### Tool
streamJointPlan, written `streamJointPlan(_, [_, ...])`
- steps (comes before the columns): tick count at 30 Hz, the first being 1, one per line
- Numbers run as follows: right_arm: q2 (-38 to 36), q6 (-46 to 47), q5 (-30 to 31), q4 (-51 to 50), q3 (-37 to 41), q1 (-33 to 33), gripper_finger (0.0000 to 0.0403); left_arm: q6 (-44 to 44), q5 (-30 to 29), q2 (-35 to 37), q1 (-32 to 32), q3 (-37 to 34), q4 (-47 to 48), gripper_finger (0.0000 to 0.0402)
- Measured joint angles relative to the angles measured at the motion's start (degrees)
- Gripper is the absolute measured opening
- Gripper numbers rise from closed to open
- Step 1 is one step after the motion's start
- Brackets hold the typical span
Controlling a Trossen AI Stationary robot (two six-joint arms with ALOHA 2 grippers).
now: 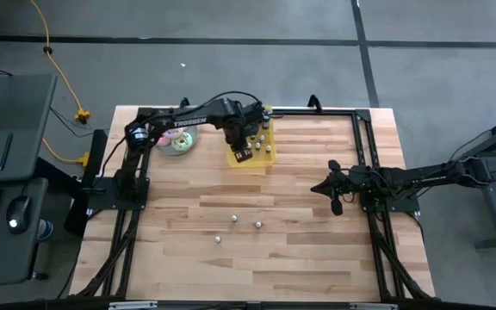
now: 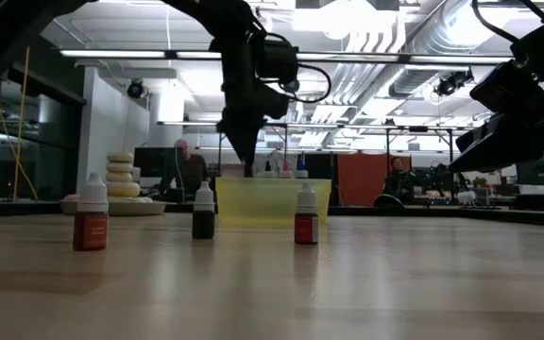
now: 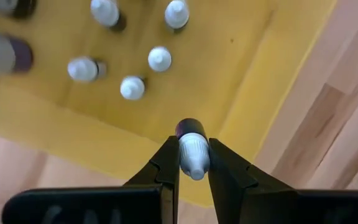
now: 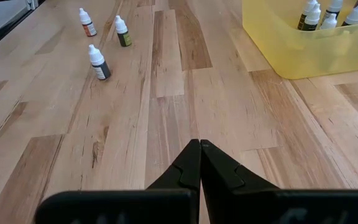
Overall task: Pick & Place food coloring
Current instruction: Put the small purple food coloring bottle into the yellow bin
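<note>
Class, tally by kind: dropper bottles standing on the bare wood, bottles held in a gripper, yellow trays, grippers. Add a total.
Dropper bottles on the bare wood: 3
Held bottle, in the left gripper: 1
Yellow tray: 1
Grippers: 2, the right gripper waiting shut
Total: 7

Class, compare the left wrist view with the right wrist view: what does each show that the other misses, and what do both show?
Only the left wrist view shows the left hand shut on a white-capped bottle above the yellow tray, looking down on the bottle caps inside.

Only the right wrist view shows the right hand, shut and holding nothing, and three loose bottles standing on the table.

Both show the yellow tray, bottles standing in it, and the wooden table.
</note>
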State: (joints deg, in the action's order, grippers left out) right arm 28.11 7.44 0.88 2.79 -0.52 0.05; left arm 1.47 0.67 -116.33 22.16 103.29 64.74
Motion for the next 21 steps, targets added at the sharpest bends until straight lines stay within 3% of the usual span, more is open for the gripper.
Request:
streamJointPlan(10, [0.01, 0.00, 0.00, -0.01, -0.01, -0.01, 0.0000, 10.54, -3.23, -0.04, -1.98, -5.69, -4.20, 0.0049])
streamJointPlan(21, [0.01, 0.00, 0.01, 0.00, 0.00, 0.01, 0.0000, 12.36, -7.74, -0.04, -1.59, -11.60, -13.13, 0.0049])
